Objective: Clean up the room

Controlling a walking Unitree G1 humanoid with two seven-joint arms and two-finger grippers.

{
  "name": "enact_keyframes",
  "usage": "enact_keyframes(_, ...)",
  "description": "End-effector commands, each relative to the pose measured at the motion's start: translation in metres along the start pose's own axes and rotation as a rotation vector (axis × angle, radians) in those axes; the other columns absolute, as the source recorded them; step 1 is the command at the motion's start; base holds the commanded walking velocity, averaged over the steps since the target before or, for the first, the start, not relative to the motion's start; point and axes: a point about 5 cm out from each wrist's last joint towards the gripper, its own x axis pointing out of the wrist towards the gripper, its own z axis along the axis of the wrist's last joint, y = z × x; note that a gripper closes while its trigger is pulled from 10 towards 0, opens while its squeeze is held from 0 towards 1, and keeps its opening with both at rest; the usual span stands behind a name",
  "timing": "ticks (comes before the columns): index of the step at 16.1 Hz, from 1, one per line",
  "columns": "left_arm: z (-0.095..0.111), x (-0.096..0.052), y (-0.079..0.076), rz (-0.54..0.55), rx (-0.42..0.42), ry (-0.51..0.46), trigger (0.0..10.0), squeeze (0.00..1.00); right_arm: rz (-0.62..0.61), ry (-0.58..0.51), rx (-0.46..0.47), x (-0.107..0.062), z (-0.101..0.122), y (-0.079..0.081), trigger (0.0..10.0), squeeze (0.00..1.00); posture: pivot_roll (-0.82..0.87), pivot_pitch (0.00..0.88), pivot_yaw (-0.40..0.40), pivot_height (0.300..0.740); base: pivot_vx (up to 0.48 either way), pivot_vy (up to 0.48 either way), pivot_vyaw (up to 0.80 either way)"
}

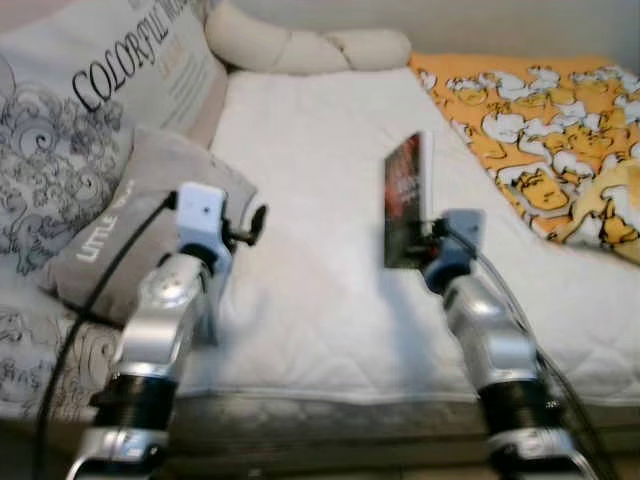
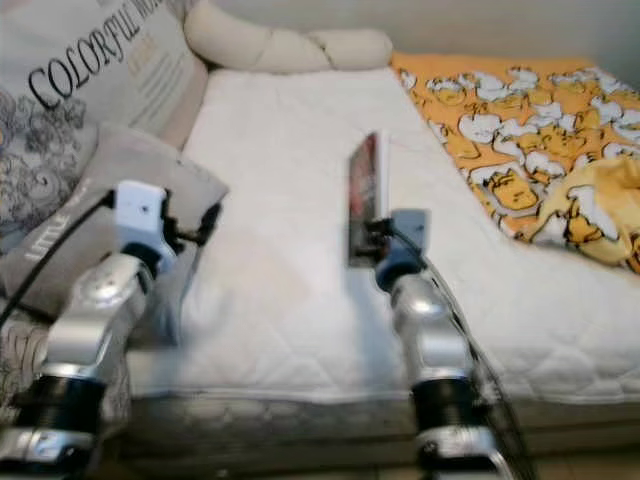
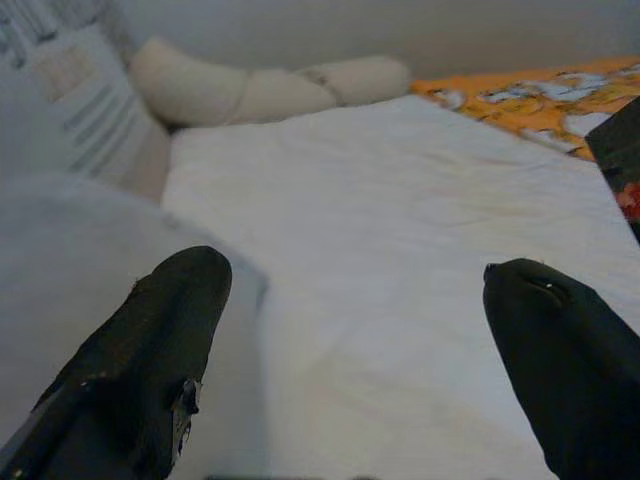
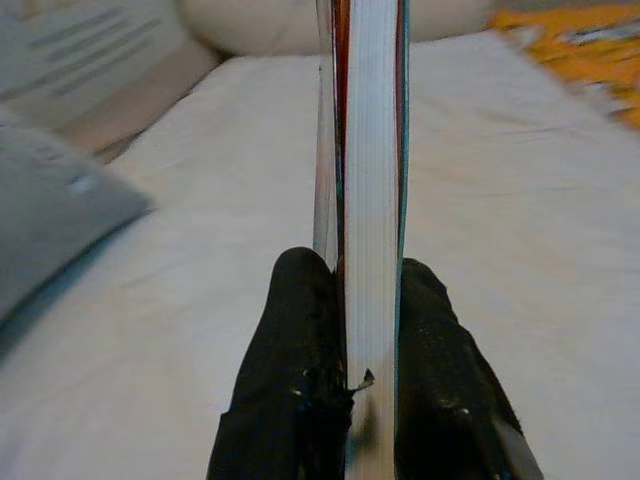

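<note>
A book (image 1: 406, 198) with a dark red cover stands upright on its edge above the white mattress (image 1: 320, 250), held by my right gripper (image 4: 368, 285), which is shut on its lower end. The white page block (image 4: 370, 150) runs between the two black fingers (image 4: 295, 330). My left gripper (image 3: 350, 300) hovers open over the mattress's left part, beside a grey pillow (image 1: 130, 225), with nothing between its fingers (image 3: 170, 330). The book's corner (image 3: 620, 160) shows at the edge of the left wrist view.
A large printed cushion (image 1: 90, 110) leans at the back left. A cream bolster (image 1: 300, 45) lies along the head of the bed. An orange patterned blanket (image 1: 540, 130) covers the right side. The mattress's front edge (image 1: 330, 395) is just below my arms.
</note>
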Motion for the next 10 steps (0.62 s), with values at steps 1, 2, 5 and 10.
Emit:
enact_keyframes(1, 0.002, 0.000, 0.002, 0.003, 0.003, -0.005, 10.0, 0.19, 0.035, -0.044, -0.019, 0.004, 0.014, 0.007, 10.0, 0.00, 0.01, 0.000, -0.009, 0.740, 0.356, 0.000, 0.80)
enact_keyframes(2, 0.002, 0.000, 0.002, 0.003, 0.004, -0.005, 10.0, 0.18, 0.037, -0.044, -0.014, 0.004, 0.014, 0.008, 10.0, 0.00, 0.01, 0.000, -0.008, 0.740, 0.349, 0.000, 0.80)
enact_keyframes(5, 0.003, 0.001, 0.001, -0.018, 0.008, -0.008, 10.0, 0.16, 0.063, -0.003, 0.012, 0.004, 0.011, 0.006, 10.0, 0.00, 0.01, 0.000, -0.010, 0.740, 0.116, 0.000, 0.27)
enact_keyframes(10, -0.003, -0.016, -0.009, -0.321, 0.079, 0.088, 10.0, 0.10, 0.023, 0.095, 0.188, 0.010, 0.002, -0.003, 10.0, 0.00, 0.01, 0.000, -0.001, 0.740, 0.000, 0.000, 0.00)
